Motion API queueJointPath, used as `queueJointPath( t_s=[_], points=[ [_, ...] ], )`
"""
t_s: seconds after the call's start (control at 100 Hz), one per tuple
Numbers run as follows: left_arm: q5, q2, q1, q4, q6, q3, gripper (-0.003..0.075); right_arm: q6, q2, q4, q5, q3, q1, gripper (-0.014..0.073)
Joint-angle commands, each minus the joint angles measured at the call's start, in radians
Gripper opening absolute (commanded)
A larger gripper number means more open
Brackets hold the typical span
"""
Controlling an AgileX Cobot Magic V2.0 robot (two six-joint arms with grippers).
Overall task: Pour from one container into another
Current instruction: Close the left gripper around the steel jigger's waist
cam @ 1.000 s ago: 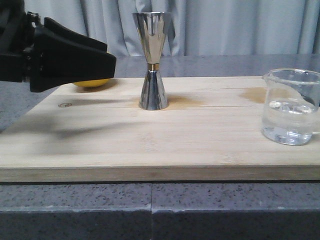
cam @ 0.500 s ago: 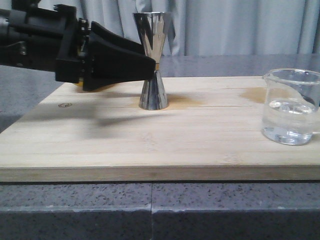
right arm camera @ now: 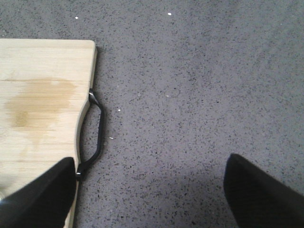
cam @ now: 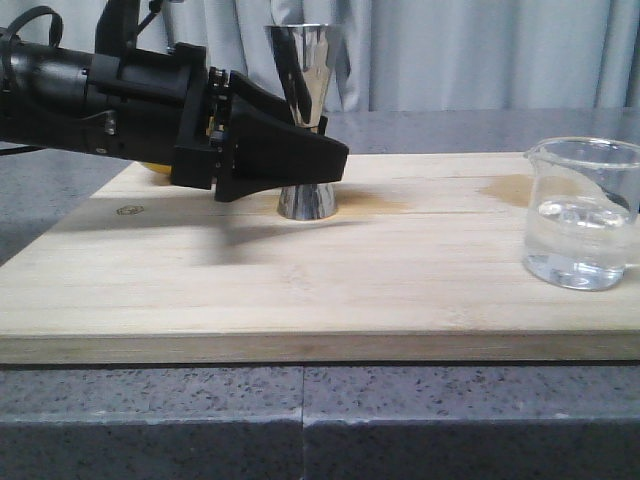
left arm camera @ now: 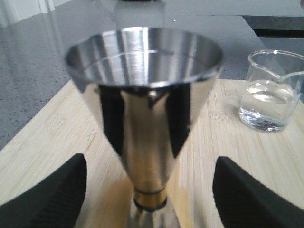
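Observation:
The steel jigger [cam: 308,70] stands upright on the wooden board [cam: 320,290], left of centre; its gold-banded waist is hidden in the front view. My left gripper [cam: 325,160] has come in from the left, open. In the left wrist view its fingers [left arm camera: 52,190] stand wide on either side of the jigger [left arm camera: 145,118], level with the waist and not touching it. The glass beaker [cam: 585,215] with clear water stands alone at the board's right end and shows as the beaker [left arm camera: 270,90] beyond the jigger. My right gripper [right arm camera: 152,199] hangs open over grey countertop, holding nothing.
A yellow object [cam: 150,166] peeks out behind the left arm at the board's back left. The board's black side handle [right arm camera: 92,137] lies close by the right gripper's finger. Grey speckled countertop [right arm camera: 190,95] surrounds the board; curtains hang behind.
My left gripper has travelled rightwards from the board's left end to the jigger, so its fingers now flank the waist. The jigger and the beaker have not moved.

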Motion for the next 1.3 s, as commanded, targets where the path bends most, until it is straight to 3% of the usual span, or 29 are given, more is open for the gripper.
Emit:
queueJointPath(
  t_s=[0.0,0.27,1.29],
  points=[
    [0.114,-0.040,-0.009,-0.080,-0.006,-0.026,0.0502,-0.006,0.006,-0.006,-0.069,-0.036,0.000,0.0575],
    [0.114,-0.042,-0.009,-0.080,-0.085,-0.036,0.0502,-0.006,0.006,-0.006,-0.069,-0.036,0.000,0.0575],
    [0.114,-0.048,-0.009,-0.080,-0.136,-0.053,0.0502,-0.006,0.006,-0.006,-0.069,-0.036,0.000,0.0575]
  ],
)
